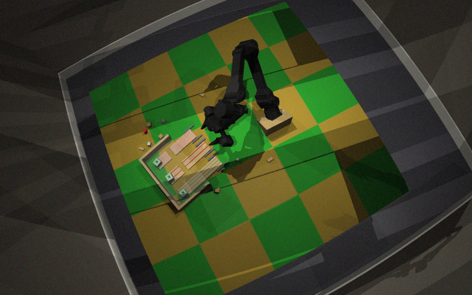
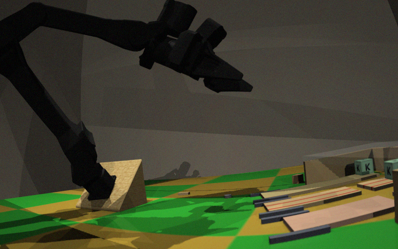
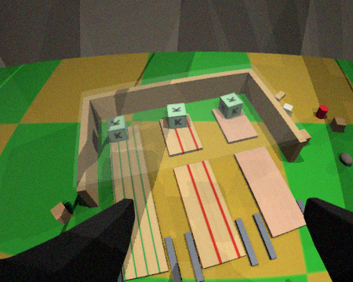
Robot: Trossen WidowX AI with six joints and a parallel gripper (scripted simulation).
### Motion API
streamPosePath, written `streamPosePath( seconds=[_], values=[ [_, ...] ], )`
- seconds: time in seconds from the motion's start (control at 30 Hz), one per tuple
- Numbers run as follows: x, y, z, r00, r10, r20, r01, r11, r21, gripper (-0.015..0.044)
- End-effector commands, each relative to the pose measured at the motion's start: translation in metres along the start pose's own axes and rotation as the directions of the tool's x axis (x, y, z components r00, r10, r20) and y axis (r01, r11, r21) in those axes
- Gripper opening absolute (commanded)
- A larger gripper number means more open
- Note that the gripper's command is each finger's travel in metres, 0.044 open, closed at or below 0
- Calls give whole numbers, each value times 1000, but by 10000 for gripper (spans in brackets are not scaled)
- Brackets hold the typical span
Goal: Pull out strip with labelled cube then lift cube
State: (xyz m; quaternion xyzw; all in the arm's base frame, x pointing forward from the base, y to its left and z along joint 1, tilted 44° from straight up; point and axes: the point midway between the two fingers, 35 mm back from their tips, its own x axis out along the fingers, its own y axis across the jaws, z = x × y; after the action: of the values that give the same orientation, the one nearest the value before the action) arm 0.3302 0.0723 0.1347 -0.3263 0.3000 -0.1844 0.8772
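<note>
Three strips are shown in the walled pen [image 3: 266,110] near the bench's left edge; only the green-lined strip [image 3: 135,204] is unbroken, its cube [image 3: 117,128] at the walled end. The end effector [image 3: 219,246] hangs open, empty, approaching; next, that strip's near end should be gripped.

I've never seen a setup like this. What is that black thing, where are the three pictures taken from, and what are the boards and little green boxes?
The black thing is a jointed robot arm bolted to a wooden block. Its gripper, a two-fingered claw, hangs open in the air and holds nothing. One picture looks down from above, one from low at the side, one from a camera at the claw. On the checkered floor a low wooden pen holds three K-marked cubes on strips. The green-lined strip under the left cube is whole; the red-lined strip and pink strip are each split.
</note>
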Motion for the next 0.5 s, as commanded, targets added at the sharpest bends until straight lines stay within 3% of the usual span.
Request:
streamPosePath(
  seconds=[0.0,0.2,0.4,0.47],
  values=[
    [9,7,1,999,12,-50,-14,999,-30,321],
    [45,36,-1,956,55,-289,-91,989,-114,164],
    [77,59,-20,839,56,-542,-163,975,-152,6],
    [87,64,-29,782,46,-622,-182,971,-157,0]
  ],
)
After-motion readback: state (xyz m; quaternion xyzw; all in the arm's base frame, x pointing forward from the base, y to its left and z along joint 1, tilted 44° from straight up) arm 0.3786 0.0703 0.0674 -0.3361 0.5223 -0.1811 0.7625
